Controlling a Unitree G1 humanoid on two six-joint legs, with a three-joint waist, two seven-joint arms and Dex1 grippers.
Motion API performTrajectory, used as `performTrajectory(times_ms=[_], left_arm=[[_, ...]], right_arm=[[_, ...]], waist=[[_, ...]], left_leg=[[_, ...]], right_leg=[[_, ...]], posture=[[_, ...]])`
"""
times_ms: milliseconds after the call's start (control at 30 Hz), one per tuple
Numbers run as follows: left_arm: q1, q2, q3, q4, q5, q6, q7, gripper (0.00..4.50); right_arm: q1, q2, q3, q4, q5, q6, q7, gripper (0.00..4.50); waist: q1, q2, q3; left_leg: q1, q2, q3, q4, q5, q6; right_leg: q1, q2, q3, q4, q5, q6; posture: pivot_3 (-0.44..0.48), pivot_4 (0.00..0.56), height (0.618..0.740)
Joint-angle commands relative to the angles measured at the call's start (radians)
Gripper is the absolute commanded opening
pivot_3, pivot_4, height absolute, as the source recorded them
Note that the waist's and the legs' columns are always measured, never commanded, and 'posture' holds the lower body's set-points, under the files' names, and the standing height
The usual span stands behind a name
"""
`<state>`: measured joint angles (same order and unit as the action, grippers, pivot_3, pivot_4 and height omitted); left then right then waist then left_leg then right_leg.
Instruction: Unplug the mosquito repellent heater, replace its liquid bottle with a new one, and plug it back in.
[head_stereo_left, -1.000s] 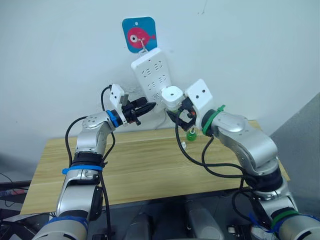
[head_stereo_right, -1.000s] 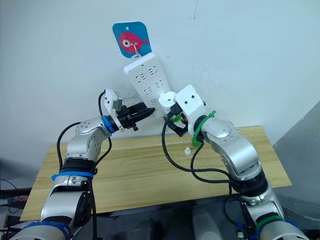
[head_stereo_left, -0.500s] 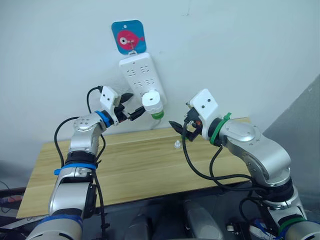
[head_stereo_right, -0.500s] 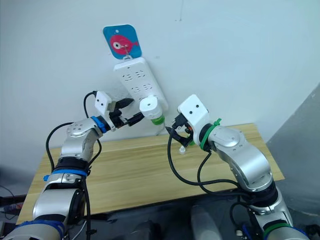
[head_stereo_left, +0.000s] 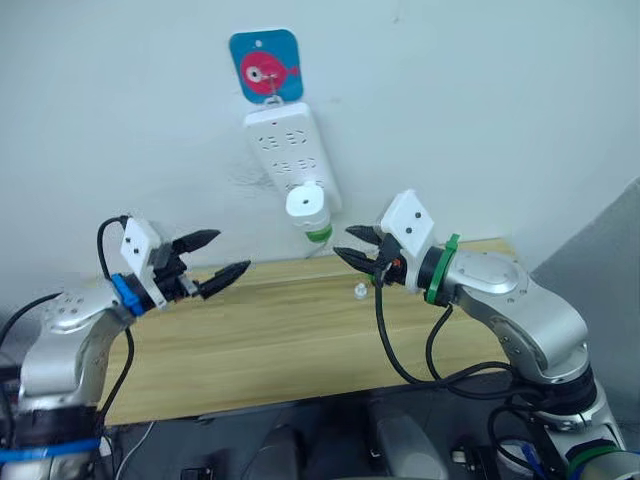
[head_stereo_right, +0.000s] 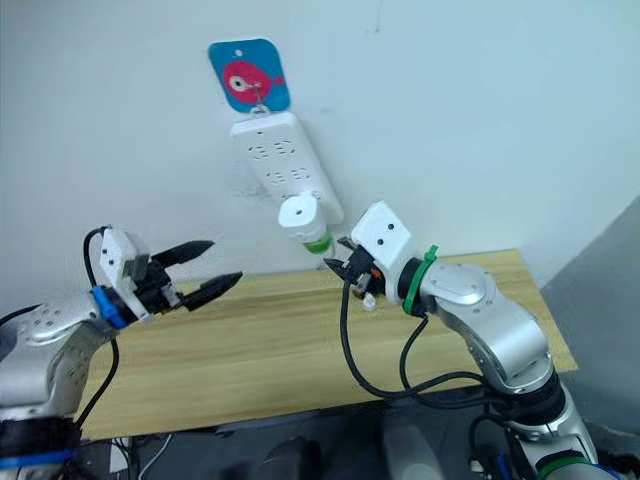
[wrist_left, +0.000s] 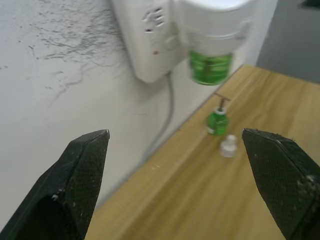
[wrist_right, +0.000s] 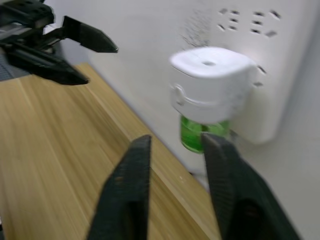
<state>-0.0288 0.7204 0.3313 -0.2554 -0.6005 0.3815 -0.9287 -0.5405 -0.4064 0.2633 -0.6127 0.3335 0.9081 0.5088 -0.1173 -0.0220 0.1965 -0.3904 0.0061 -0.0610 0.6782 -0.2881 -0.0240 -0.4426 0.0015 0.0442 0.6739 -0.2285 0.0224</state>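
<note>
The white mosquito repellent heater (head_stereo_left: 306, 203) is plugged into the lowest socket of the white power strip (head_stereo_left: 286, 145) on the wall. A green liquid bottle (head_stereo_left: 318, 234) hangs from its underside. A second small green bottle (wrist_left: 217, 121) with a wick stands on the wooden table (head_stereo_left: 300, 340) below, next to a clear cap (head_stereo_left: 359, 291). My left gripper (head_stereo_left: 228, 252) hovers open and empty over the table's left part, well away from the heater. My right gripper (head_stereo_left: 343, 242) sits just right of and below the heater, its fingers a narrow gap apart with nothing between them.
A blue tag with a red fish (head_stereo_left: 265, 65) holds the strip's hook on the white wall. The strip's cable (wrist_left: 167, 120) runs down to the table's back edge. Bare wood lies between the two grippers.
My right gripper let go of the heater, drew back to the right and narrowed its fingers. My left gripper opened wide and pulled away left. The heater stayed on the strip.
</note>
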Motion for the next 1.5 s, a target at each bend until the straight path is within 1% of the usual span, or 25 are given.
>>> performTrajectory(times_ms=[33,67,133,200,333,400,800,1200,1500], left_arm=[[0.106,0.001,0.050,-0.209,-0.081,0.052,0.025,4.50],[0.126,-0.002,0.052,-0.239,-0.091,0.057,0.034,4.50],[0.166,-0.017,0.048,-0.310,-0.109,0.058,0.053,4.50],[0.183,-0.029,0.042,-0.351,-0.124,0.067,0.078,4.50],[0.192,-0.043,0.026,-0.390,-0.137,0.073,0.102,4.50],[0.192,-0.044,0.022,-0.398,-0.142,0.073,0.103,4.50],[0.152,-0.038,-0.018,-0.399,-0.155,0.070,0.119,4.50],[0.102,-0.039,-0.060,-0.373,-0.136,0.058,0.114,4.50],[0.075,-0.039,-0.073,-0.349,-0.124,0.054,0.107,4.50]], right_arm=[[-0.018,0.016,0.019,0.009,-0.010,-0.063,0.011,0.13],[-0.022,0.020,0.024,0.020,-0.013,-0.072,0.012,0.02],[-0.037,0.038,0.046,0.057,-0.033,-0.095,0.005,0.02],[-0.053,0.058,0.062,0.092,-0.054,-0.118,-0.004,0.02],[-0.080,0.102,0.068,0.150,-0.095,-0.149,-0.039,0.02],[-0.086,0.114,0.066,0.171,-0.117,-0.159,-0.055,0.02],[-0.078,0.119,0.060,0.207,-0.185,-0.167,-0.081,0.02],[-0.086,0.114,0.075,0.246,-0.264,-0.167,-0.097,0.02],[-0.094,0.123,0.048,0.269,-0.282,-0.176,-0.117,0.02]], waist=[[0.015,0.000,0.000],[0.025,0.000,0.000],[0.039,-0.001,-0.001],[0.048,-0.001,-0.001],[0.059,-0.003,-0.002],[0.061,-0.003,-0.002],[0.061,-0.004,-0.003],[0.061,-0.004,-0.003],[0.060,-0.004,-0.003]], left_leg=[[0.000,-0.001,0.000,0.000,0.001,-0.001],[0.001,-0.001,0.001,0.000,0.001,-0.002],[0.003,-0.002,0.001,0.000,0.002,-0.003],[0.007,-0.003,0.003,0.000,0.002,-0.003],[0.008,-0.003,0.008,0.000,0.002,-0.003],[0.008,-0.003,0.008,0.000,0.002,-0.003],[0.008,-0.003,0.009,0.000,0.002,-0.003],[0.008,-0.003,0.009,0.000,0.002,-0.003],[0.008,-0.003,0.009,0.000,0.002,-0.003]], right_leg=[[0.000,-0.001,0.000,0.000,0.000,0.000],[0.001,-0.001,0.000,0.000,0.000,0.000],[0.003,-0.001,0.000,-0.001,0.000,0.000],[0.006,-0.001,-0.001,0.000,-0.003,0.004],[0.006,0.000,0.000,0.000,-0.002,0.003],[0.005,0.000,0.000,0.000,0.000,0.000],[0.005,0.000,0.000,0.000,0.000,0.000],[0.006,0.000,0.000,0.000,0.000,0.000],[0.006,0.000,0.000,0.002,0.000,0.000]], posture=[[-0.037,0.138,0.740],[-0.031,0.138,0.740],[-0.027,0.139,0.740],[-0.023,0.139,0.740],[-0.018,0.137,0.740],[-0.018,0.137,0.740],[-0.024,0.135,0.740],[-0.030,0.136,0.740],[-0.032,0.136,0.740]])
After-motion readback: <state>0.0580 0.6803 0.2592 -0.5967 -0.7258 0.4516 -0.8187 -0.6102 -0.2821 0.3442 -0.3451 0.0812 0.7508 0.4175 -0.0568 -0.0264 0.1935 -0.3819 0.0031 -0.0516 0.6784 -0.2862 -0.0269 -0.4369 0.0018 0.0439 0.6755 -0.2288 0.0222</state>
